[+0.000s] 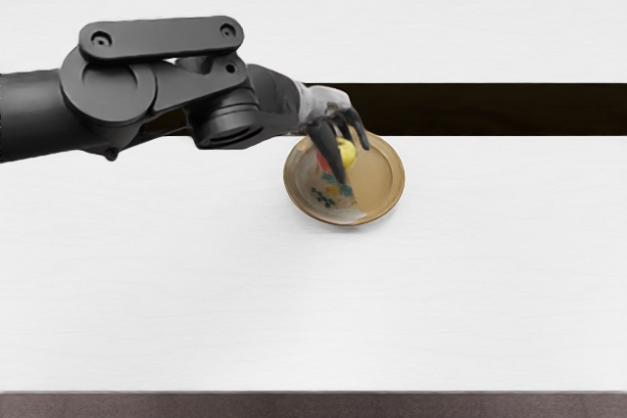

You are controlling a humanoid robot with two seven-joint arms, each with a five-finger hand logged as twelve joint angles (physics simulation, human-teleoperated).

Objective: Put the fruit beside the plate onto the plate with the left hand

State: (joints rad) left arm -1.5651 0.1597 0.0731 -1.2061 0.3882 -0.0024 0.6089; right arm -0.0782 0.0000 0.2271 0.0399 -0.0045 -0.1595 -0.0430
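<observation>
Left hand holds yellow fruit over the plate
Fingers curl around the fruit above the plate's far half on the desk; 1 step seems left: letting go.

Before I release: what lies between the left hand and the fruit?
Nothing. In the head view the fingers of the left hand curl around the yellow fruit, above the plate, with no gap visible.

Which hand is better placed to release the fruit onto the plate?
Left. Its hand is curled around the yellow fruit directly over the brown plate, so it probably only needs to lower and let go. The right arm is not in view.
</observation>
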